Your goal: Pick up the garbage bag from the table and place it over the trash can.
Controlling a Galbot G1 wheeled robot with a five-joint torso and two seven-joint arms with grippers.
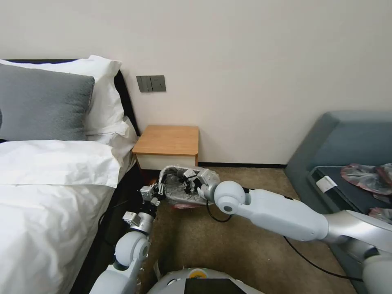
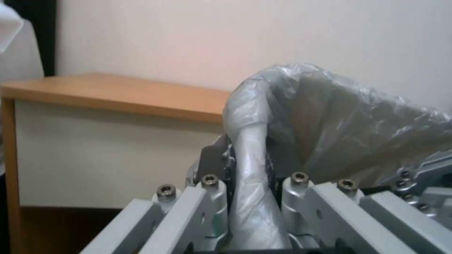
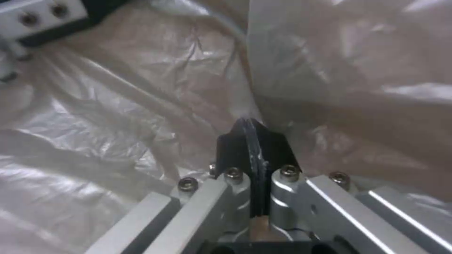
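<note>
The garbage bag (image 1: 183, 192) is silvery-grey film with a pinkish-red edge low down. It is spread open over the trash can in front of the table (image 1: 167, 141), held between both grippers. My left gripper (image 1: 160, 188) is shut on the bag's side nearer the bed. In the left wrist view a twisted strand of film (image 2: 249, 165) runs between its fingers (image 2: 209, 165). My right gripper (image 1: 188, 179) reaches into the bag's mouth. In the right wrist view, its black pads (image 3: 273, 148) are pressed together on the film (image 3: 141, 88). The trash can is hidden under the bag and arms.
The bed (image 1: 53, 183) with its pillows runs along the left, close to my left arm. At the right is a dark teal sofa (image 1: 347, 139) with flat plastic bags (image 1: 365, 175) on it. A black cable (image 1: 302, 253) trails over the carpet under my right arm.
</note>
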